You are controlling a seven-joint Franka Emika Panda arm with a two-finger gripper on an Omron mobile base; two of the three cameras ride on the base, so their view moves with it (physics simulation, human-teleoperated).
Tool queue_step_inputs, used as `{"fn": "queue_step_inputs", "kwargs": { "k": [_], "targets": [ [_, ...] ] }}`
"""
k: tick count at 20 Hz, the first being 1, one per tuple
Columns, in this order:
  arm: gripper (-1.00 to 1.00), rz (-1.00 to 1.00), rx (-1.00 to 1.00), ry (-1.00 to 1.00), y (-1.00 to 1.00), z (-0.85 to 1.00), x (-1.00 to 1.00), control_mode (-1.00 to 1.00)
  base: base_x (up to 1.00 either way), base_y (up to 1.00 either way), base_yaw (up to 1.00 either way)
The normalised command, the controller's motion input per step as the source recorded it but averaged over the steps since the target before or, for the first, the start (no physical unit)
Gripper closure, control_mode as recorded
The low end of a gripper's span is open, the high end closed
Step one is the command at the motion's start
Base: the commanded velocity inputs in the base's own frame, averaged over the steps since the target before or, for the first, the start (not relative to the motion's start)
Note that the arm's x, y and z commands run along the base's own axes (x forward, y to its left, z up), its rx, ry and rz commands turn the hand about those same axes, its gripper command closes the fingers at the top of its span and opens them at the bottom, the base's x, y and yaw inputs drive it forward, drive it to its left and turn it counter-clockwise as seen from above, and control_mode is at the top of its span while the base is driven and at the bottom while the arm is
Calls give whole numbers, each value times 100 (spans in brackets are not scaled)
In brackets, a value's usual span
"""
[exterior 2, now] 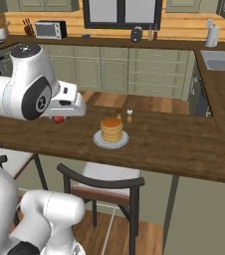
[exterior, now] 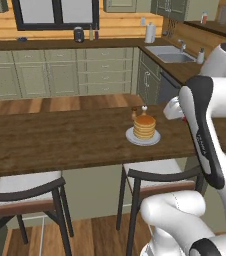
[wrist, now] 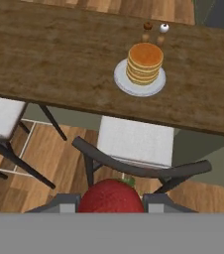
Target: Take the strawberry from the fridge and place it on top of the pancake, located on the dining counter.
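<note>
While gripper [wrist: 111,203] clamps round red strawberry [wrist: 111,197] | pancake [wrist: 144,63] stack golden, w/ white plate [wrist: 125,83]

The counter [exterior: 60,137] is dark, matt wood with visible grain. The plate [wrist: 125,82] near its middle looks smooth, white and glazed. The pancake [wrist: 144,63] looks soft and matt. The strawberry [wrist: 111,197] is red, faintly glossy. The stool [wrist: 134,141] has a pale cloth seat.
</note>
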Motion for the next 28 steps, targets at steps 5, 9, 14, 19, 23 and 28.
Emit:
{"fn": "queue_step_inputs", "kwargs": {
  "k": [5, 9, 14, 19, 23, 28],
  "targets": [
    [100, 0, 0, 0, -24, -11, 71, -100, 0, 0, 0],
    [100, 0, 0, 0, -20, -29, 73, -100, 0, 0, 0],
    [100, 2, 0, 0, -1, -41, 83, -100, 0, 0, 0],
    [100, 4, 0, 2, -6, -37, 85, -100, 0, 0, 0],
    [100, 4, 0, 5, -20, -22, 77, -100, 0, 0, 0],
    [100, 1, 0, 6, -8, -24, 69, -100, 0, 0, 0]
  ]
}}
